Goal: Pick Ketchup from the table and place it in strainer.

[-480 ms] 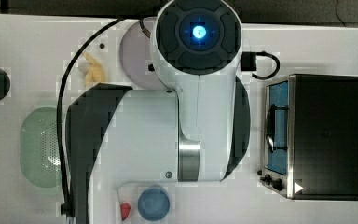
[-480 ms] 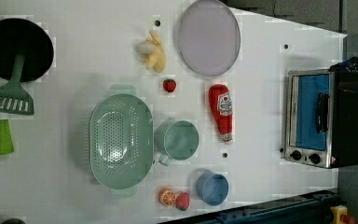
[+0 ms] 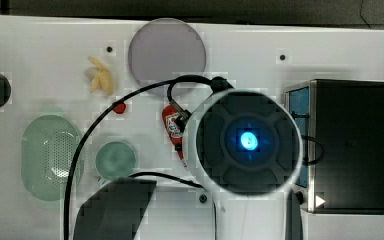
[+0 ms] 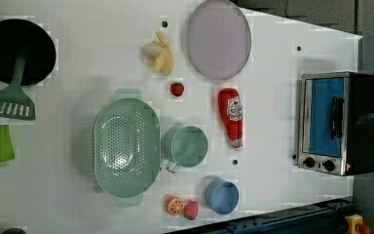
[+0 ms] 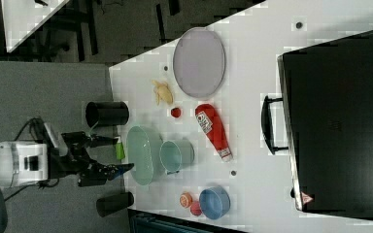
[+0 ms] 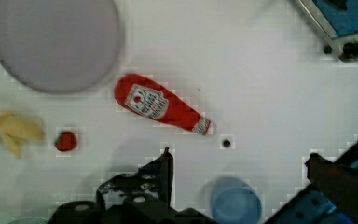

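Observation:
The ketchup (image 4: 231, 117), a red squeeze bottle with a white label, lies flat on the white table between the grey plate and the green cup; it is also seen as ketchup (image 6: 161, 105), ketchup (image 5: 212, 128) and, half covered by the arm, ketchup (image 3: 172, 127). The strainer (image 4: 125, 146), a pale green oval basket, stands empty beside the cup, also strainer (image 3: 50, 157) and strainer (image 5: 141, 155). My gripper (image 6: 242, 163) hangs high above the table, open and empty, with the bottle lying just beyond its fingertips. In the right view the gripper (image 5: 114, 155) also stands open.
A green cup (image 4: 189, 146) stands between strainer and ketchup. A grey plate (image 4: 217, 39), banana (image 4: 159, 58) and strawberry (image 4: 177, 89) lie nearby. A blue bowl (image 4: 221, 196) and small fruits sit by the table edge. A toaster oven (image 4: 338, 122) stands at the left view's right.
In the top view the arm has swung from the plate's side to above the table between the ketchup and the oven. The objects have not moved.

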{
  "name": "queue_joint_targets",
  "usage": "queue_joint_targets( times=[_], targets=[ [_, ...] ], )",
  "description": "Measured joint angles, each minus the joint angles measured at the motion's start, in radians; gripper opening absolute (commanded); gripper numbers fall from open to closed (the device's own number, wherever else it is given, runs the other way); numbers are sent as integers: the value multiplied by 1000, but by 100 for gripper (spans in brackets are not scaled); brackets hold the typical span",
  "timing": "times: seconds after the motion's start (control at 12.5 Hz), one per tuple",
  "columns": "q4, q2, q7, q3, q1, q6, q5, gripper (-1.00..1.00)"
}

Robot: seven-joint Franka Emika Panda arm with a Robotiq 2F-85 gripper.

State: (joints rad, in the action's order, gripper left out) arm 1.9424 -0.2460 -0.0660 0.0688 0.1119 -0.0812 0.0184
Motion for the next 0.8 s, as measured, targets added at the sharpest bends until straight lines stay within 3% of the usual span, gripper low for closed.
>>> queue_joint_targets(
  times=[0.4, 0.8],
  targets=[
    [39, 98, -199, 52, 16, -171, 9, 100],
    [235, 269, -624, 97, 5, -409, -8, 100]
  ],
)
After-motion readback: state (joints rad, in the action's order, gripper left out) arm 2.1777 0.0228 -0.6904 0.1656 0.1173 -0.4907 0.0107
